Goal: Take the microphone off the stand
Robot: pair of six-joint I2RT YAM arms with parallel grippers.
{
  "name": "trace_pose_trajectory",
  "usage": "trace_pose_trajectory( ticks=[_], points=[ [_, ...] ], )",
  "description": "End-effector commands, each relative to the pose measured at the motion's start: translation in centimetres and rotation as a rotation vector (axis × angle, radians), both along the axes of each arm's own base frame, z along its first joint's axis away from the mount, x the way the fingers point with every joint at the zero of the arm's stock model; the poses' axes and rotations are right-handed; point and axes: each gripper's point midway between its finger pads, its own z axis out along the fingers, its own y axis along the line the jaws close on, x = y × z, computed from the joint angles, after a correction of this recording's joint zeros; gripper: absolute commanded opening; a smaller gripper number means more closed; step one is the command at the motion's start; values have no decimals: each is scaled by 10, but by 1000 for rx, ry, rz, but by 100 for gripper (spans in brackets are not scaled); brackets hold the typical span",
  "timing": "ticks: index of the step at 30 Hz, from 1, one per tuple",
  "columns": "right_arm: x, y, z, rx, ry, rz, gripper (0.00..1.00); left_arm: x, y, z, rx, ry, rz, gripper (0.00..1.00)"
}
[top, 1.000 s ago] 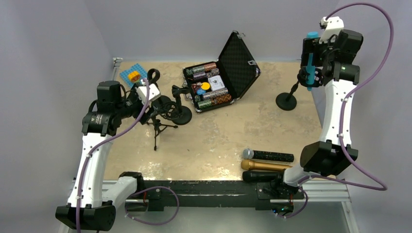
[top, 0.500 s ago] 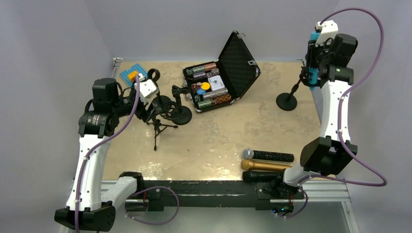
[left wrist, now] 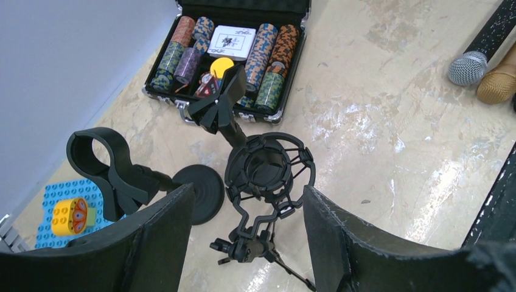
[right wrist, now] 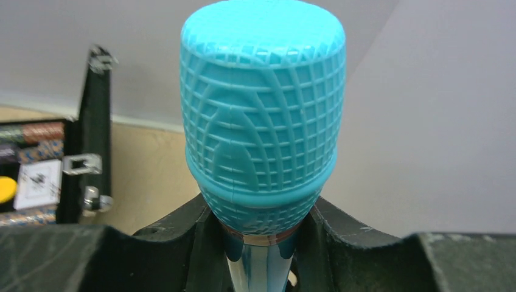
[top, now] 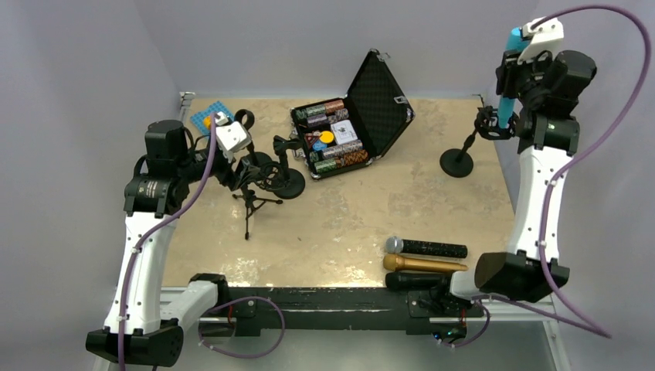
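A blue microphone [top: 507,85] with a ribbed turquoise head [right wrist: 263,121] stands upright at the back right. My right gripper [top: 516,73] [right wrist: 263,226] is shut on its neck just under the head. The microphone's lower end is beside the clip of a black round-based stand [top: 457,162]; I cannot tell whether it still sits in the clip. At the left, my left gripper [top: 241,166] [left wrist: 246,228] is open. Its fingers straddle a black shock mount [left wrist: 268,173] on a small tripod without touching it.
An open case of poker chips [top: 347,131] lies at the back centre. Three microphones [top: 429,263] lie side by side near the front edge. A round-based stand [top: 286,182] with a clip and a blue plate with a yellow block [top: 210,117] sit near the left arm.
The right gripper has closed on the blue microphone and risen with it, and the right arm now stands taller. The left arm has risen a little and shifted sideways.
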Motion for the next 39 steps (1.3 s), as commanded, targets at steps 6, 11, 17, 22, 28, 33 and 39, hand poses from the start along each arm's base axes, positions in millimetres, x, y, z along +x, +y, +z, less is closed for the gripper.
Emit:
trace_pose_trajectory(
  ticks=[6, 11, 17, 22, 28, 33, 39],
  points=[
    [-71, 91, 98, 13, -264, 397, 0, 8, -15, 38, -75, -86, -45, 69],
    [-120, 164, 53, -29, -144, 839, 6, 10, -22, 61, -140, -123, -53, 69],
    [-164, 217, -65, -273, 182, 1110, 0, -10, -32, 92, -174, -163, -124, 71],
    [-172, 204, -184, -487, 487, 1150, 0, -41, -45, 107, -183, -223, -217, 73],
    [-201, 149, -293, -683, 827, 1178, 0, -60, -48, 98, -167, -211, -262, 74],
    [-213, 137, -328, -674, 924, 1271, 0, -50, -39, 62, -53, -147, -242, 73],
    [-197, 125, -366, -663, 1071, 1272, 3, -39, -34, 63, -32, -116, -197, 72]
  ],
)
